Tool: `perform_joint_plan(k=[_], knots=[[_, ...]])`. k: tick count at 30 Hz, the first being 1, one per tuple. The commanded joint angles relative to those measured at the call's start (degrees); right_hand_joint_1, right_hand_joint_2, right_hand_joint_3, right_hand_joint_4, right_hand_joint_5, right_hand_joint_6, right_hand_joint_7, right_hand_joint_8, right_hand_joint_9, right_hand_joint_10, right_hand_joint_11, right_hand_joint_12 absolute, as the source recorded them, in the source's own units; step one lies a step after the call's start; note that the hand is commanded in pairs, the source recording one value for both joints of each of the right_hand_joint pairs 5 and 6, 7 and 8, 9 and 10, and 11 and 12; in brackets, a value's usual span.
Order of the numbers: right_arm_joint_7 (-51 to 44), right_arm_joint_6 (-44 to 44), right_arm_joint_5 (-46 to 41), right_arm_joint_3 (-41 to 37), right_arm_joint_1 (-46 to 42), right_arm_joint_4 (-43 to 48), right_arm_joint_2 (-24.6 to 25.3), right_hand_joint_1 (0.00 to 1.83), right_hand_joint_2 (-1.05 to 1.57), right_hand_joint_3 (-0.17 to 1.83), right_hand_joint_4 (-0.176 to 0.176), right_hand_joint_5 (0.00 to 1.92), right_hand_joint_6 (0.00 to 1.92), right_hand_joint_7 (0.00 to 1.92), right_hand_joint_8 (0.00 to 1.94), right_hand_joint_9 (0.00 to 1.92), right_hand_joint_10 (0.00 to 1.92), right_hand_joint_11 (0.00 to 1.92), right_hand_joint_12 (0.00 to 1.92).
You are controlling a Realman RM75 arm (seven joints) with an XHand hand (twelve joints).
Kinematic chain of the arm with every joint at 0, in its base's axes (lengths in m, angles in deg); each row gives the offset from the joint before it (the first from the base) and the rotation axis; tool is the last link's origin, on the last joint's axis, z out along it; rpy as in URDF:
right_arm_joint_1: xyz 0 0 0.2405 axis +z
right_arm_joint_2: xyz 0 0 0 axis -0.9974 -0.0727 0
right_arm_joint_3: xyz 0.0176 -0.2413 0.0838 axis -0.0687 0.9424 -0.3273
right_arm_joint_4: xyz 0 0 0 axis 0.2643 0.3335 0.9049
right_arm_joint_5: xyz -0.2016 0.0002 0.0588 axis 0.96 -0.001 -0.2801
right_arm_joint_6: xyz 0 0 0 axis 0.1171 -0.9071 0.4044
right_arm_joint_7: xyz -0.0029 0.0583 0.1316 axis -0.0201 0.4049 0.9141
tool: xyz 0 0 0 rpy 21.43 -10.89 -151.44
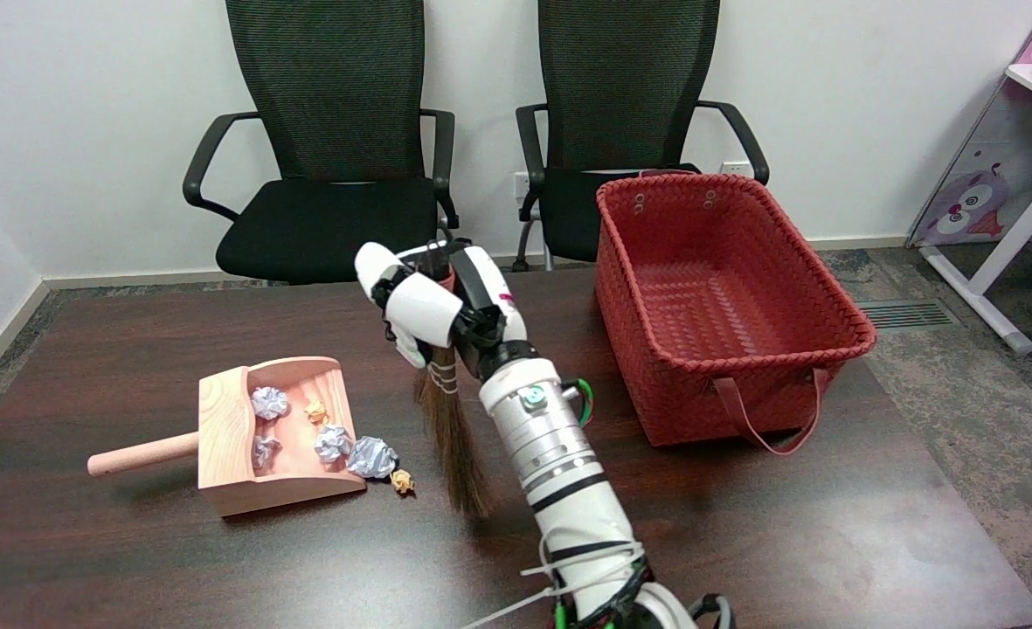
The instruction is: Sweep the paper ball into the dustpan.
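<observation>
**At the table's middle, a hand grips the broom**

Over the middle of the dark table (743, 524), the right hand (441, 301) is closed around the handle of a small broom (454, 437), bristles hanging down to the tabletop. Toward the left edge lies a wooden dustpan (227, 437) with several paper balls inside. At its open mouth a blue-white paper ball (372, 456) touches the lip, and a small tan paper ball (403, 480) lies just beside it, between dustpan and bristles. Toward the far right corner stands a red basket (725, 349).
</observation>
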Motion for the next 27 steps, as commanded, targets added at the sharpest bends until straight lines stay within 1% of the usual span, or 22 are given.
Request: perform_joint_plan(k=[1, 8, 13, 22, 27], knots=[[-0.8, -1.3, 26.0, -11.7, -0.9, 9.2, 22.1, 0.77, 1.57, 1.66, 0.085, 1.92, 1.92, 1.92, 1.92, 1.92, 1.92, 1.92, 1.92], [-0.8, -5.1, 26.2, -15.5, 2.1, 13.4, 23.9, 0.77, 1.57, 1.62, 0.088, 1.92, 1.92, 1.92, 1.92, 1.92, 1.92, 1.92, 1.92], [-0.8, -5.2, 25.3, -16.5, 2.0, 13.9, 24.6, 0.76, 1.57, 1.62, 0.089, 1.92, 1.92, 1.92, 1.92, 1.92, 1.92, 1.92, 1.92], [-0.8, -5.2, 24.7, -14.5, 0.8, 14.6, 24.9, 0.75, 1.57, 1.63, 0.088, 1.92, 1.92, 1.92, 1.92, 1.92, 1.92, 1.92, 1.92], [-0.8, -6.8, 25.6, -13.7, -0.9, 14.6, 24.9, 0.75, 1.57, 1.64, 0.086, 1.92, 1.92, 1.92, 1.92, 1.92, 1.92, 1.92, 1.92]])
